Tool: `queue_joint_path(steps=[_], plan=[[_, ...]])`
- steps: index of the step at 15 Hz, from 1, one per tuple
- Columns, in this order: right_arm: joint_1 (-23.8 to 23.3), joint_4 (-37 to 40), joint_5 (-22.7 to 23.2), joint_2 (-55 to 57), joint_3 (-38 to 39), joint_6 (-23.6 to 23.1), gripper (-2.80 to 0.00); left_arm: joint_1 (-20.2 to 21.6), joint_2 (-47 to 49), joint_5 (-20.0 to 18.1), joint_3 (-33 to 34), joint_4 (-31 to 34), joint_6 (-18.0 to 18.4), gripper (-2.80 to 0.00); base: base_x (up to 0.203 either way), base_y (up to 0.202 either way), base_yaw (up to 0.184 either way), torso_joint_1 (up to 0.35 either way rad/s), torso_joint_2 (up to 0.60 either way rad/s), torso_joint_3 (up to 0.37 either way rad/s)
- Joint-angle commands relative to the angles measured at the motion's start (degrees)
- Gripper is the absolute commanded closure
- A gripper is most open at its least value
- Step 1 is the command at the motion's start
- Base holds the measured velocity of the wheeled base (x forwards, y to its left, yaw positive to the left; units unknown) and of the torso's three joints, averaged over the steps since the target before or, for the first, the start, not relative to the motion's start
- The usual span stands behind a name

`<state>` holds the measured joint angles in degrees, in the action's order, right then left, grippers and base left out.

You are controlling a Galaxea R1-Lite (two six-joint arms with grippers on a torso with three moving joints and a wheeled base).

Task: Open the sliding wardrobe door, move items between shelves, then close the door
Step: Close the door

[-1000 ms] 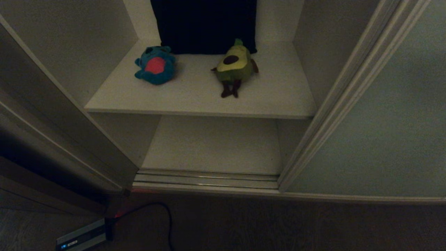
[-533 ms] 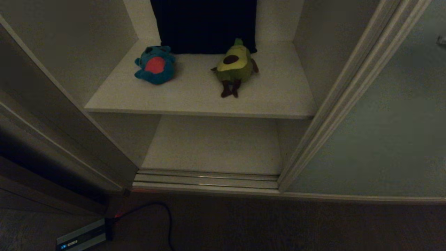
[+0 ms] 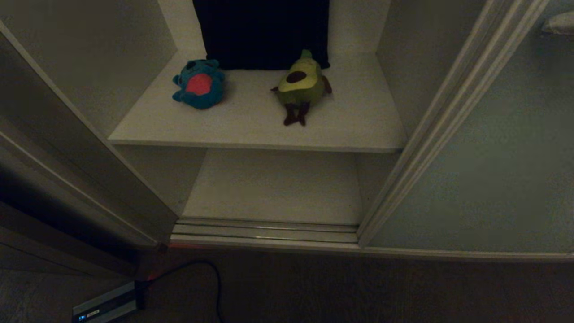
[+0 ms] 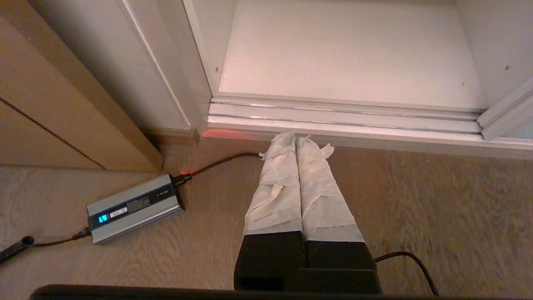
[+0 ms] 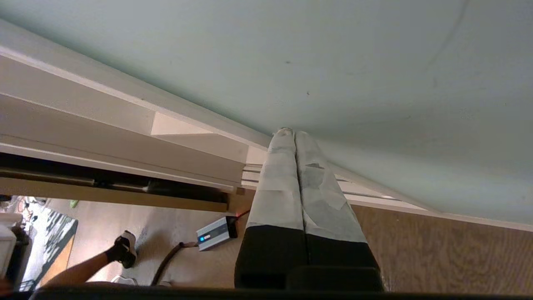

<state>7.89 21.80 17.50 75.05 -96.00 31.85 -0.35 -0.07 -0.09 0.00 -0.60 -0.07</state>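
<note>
The wardrobe door (image 3: 493,148) is slid right of the opening. Left of it, both toys lie on the upper shelf (image 3: 251,125). The right gripper (image 5: 290,132), fingers pressed together, is at the door panel; the left gripper (image 4: 296,136), also pressed together, hangs over the floor.

A pale, blurred shape (image 3: 558,22) is poking in at the head view's upper right edge (too cut off to identify). The dark hanging cloth (image 3: 262,31) is running off the top edge.
</note>
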Motion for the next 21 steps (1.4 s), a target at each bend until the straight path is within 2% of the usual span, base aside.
queue_joint_path(steps=[1,5,9,14,17,21], plan=[[0.6,0.0,0.1,0.4,0.0,0.2,0.00,0.0,0.1,0.0,0.0,0.0,0.0,0.00,0.000,0.000,0.000,0.000,0.00,0.000],[2.0,0.4,0.2,-0.2,0.0,0.6,0.00,0.0,0.1,0.0,0.1,0.0,0.0,0.00,0.000,0.000,0.000,0.000,0.00,0.000],[5.6,1.5,0.3,-0.6,0.1,0.1,0.00,0.0,0.1,0.0,0.1,0.0,0.0,0.00,0.000,0.000,0.000,0.000,0.00,0.000],[13.0,0.7,-0.2,2.4,-3.0,-0.1,0.00,0.0,0.1,0.0,0.0,0.0,0.0,0.00,0.000,0.000,0.000,0.000,0.00,0.000],[12.2,0.9,-0.2,1.6,-2.5,0.1,0.00,0.0,0.1,0.0,0.0,0.0,0.0,0.00,0.000,0.000,0.000,0.000,0.00,0.000],[7.5,0.8,0.4,-5.9,-0.9,0.4,0.00,0.0,0.1,0.0,0.1,0.0,0.0,0.00,0.000,0.000,0.000,0.000,0.00,0.000]])
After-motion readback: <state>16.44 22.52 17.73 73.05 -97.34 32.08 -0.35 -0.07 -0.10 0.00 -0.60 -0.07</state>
